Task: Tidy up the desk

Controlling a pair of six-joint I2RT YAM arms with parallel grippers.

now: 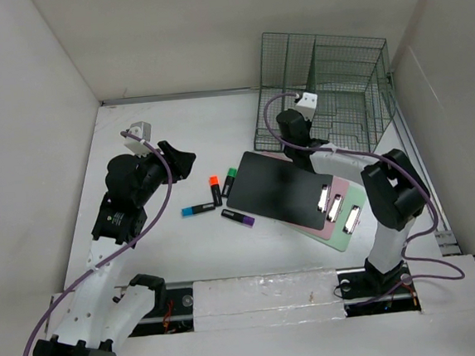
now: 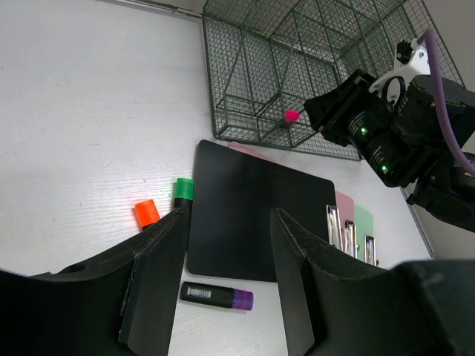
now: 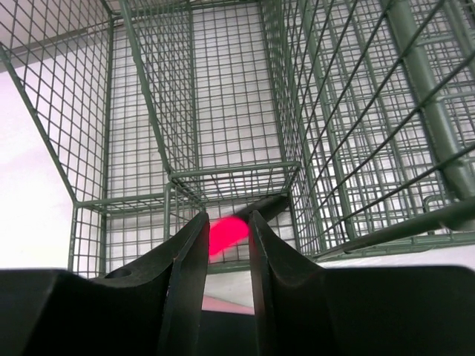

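Rack (image 1: pixel 329 78) front: right gripper (image 3: pixel 228 219) pinches what looks like a pink marker (image 3: pixel 223 236); left gripper (image 2: pixel 228 222) spread

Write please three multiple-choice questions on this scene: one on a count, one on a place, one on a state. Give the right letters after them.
1. How many highlighters lie on the desk left of the clipboards? A. Two. B. Four. C. Six.
2. Where is the pink-capped highlighter? A. Held in the right end effector, at the wire rack. B. On the clipboards. C. On top of the rack.
3. What is the state of the left end effector? A. Shut on a clipboard. B. Shut on a highlighter. C. Open, holding nothing.

Answers: 1 B, the top view shows orange, green, blue and purple ones. 2 A, the right wrist view shows its pink cap pinched before the rack's mesh. 3 C, its jaws stand apart, gripping nothing.
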